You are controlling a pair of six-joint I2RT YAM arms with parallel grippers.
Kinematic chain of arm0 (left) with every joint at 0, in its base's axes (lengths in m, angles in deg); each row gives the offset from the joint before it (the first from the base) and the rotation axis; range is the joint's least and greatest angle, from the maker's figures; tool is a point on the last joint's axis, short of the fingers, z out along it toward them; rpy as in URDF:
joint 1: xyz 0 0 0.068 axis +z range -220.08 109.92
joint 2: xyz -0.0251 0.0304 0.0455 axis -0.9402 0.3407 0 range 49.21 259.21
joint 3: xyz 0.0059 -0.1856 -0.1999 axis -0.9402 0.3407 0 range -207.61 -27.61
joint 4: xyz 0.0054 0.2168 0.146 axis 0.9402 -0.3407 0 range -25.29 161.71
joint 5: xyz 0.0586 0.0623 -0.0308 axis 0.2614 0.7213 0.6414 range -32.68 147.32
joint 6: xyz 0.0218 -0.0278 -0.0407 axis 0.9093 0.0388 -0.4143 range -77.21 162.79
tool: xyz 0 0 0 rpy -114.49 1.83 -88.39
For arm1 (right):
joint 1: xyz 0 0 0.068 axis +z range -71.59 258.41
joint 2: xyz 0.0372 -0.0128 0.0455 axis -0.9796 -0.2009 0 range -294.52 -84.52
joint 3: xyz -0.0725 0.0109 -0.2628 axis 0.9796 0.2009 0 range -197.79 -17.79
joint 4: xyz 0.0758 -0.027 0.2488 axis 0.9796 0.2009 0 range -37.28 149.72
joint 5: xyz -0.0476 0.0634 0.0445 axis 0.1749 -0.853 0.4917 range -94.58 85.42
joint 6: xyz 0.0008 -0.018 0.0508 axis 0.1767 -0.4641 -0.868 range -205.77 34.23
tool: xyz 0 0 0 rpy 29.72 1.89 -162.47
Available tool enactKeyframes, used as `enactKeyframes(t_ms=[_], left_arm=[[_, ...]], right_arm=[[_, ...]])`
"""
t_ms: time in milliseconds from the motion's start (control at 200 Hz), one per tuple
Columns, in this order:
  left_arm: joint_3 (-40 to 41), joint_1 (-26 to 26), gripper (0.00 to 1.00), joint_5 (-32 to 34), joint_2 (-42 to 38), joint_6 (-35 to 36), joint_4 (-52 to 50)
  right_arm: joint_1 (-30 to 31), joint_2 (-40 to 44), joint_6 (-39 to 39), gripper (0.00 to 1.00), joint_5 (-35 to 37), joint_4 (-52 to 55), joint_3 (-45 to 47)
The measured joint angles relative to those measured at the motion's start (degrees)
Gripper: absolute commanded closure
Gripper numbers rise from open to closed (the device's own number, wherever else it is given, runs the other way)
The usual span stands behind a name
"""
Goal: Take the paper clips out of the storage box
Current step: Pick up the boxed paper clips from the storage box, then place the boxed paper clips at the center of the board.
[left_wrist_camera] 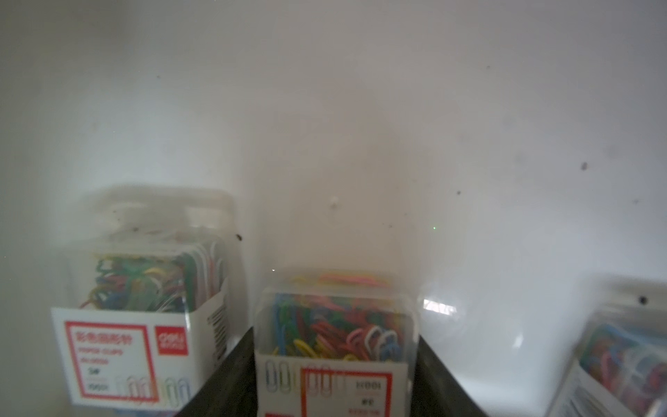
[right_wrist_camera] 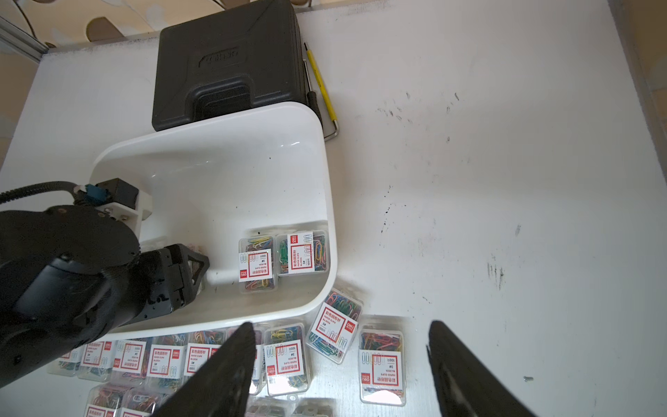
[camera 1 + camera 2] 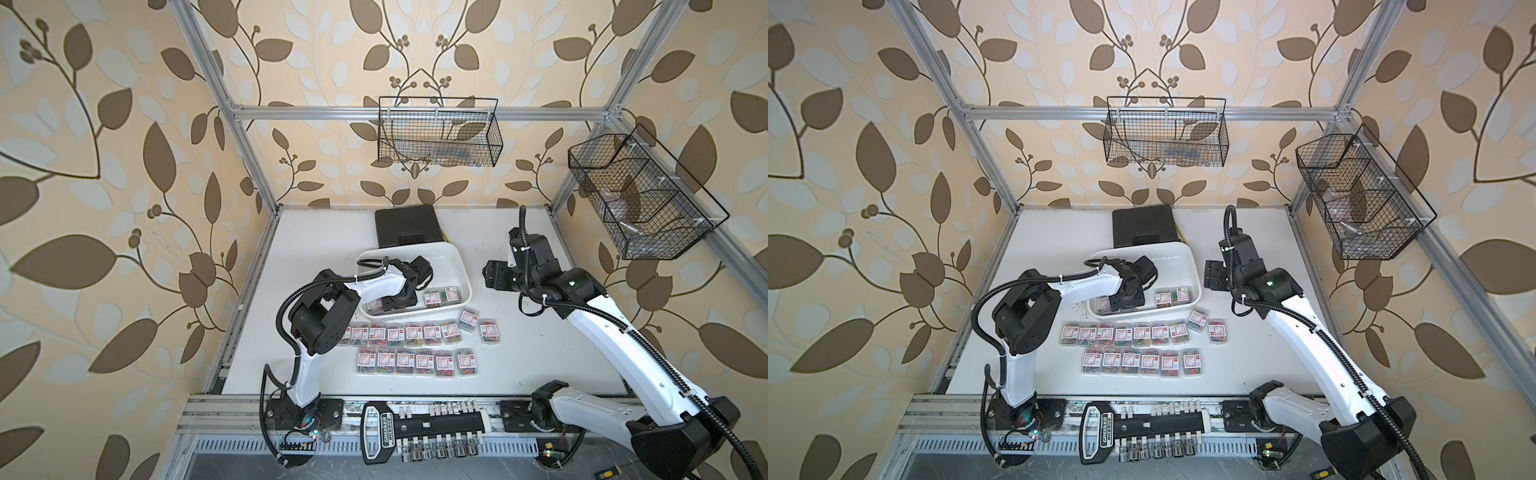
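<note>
The white storage box (image 3: 463, 266) (image 3: 1192, 266) (image 2: 325, 173) stands mid-table. Inside it, my left gripper (image 3: 399, 301) (image 1: 335, 334) points down with both black fingers against the sides of one clear box of paper clips (image 1: 332, 382). Another clip box (image 1: 137, 317) lies beside it, and two more (image 2: 257, 265) (image 2: 306, 252) lie in the near right corner. Two rows of clip boxes (image 3: 415, 334) (image 3: 1142, 361) lie on the table in front of the storage box. My right gripper (image 3: 492, 274) (image 2: 341, 325) hovers open and empty to the storage box's right.
A black hard case (image 3: 406, 226) sits behind the storage box, with a yellow-handled tool (image 2: 321, 83) beside it. Two black wire baskets (image 3: 438, 133) (image 3: 636, 195) hang on the frame. A socket rail (image 3: 436, 424) lies along the front edge.
</note>
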Motion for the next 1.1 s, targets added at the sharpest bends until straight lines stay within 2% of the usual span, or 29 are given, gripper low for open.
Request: enactKeyframes(t_ms=[50,180,315,425,520,680,800,960,1100], left_arm=[[-0.50,0.00,0.53,0.02,0.28,0.35,-0.13],[-3.23,0.00,0.59,-0.04,1.64,0.44,-1.29],[-5.03,-0.15,0.59,-0.02,1.46,0.46,-3.98],[-4.59,-0.15,0.59,0.17,-1.57,0.81,-8.22],[-2.23,-0.22,0.60,1.05,-8.66,1.73,-12.55],[3.63,-0.22,0.63,2.58,-25.40,2.43,-19.93],[11.50,-0.22,0.63,2.99,-37.27,2.10,-24.87],[22.60,-0.22,0.61,2.64,-48.22,0.02,-30.40],[28.94,-0.22,0.62,1.42,-55.08,-2.47,-32.20]], right_arm=[[0.02,-0.02,0.26,0.24,0.13,0.02,0.00],[0.00,0.00,0.72,0.24,0.35,0.00,0.00],[0.02,0.00,0.72,0.24,0.31,-0.92,0.07],[0.07,0.00,-0.09,0.24,0.31,-2.91,0.81],[0.35,-0.11,-0.94,0.24,0.35,-4.81,2.08],[2.60,-2.67,-2.32,0.24,0.85,-8.02,3.43],[4.87,-5.60,-3.85,0.25,1.84,-10.23,3.93],[8.52,-8.81,-6.21,0.25,3.82,-12.96,3.93],[12.24,-12.41,-8.09,0.26,5.53,-14.14,3.30]])
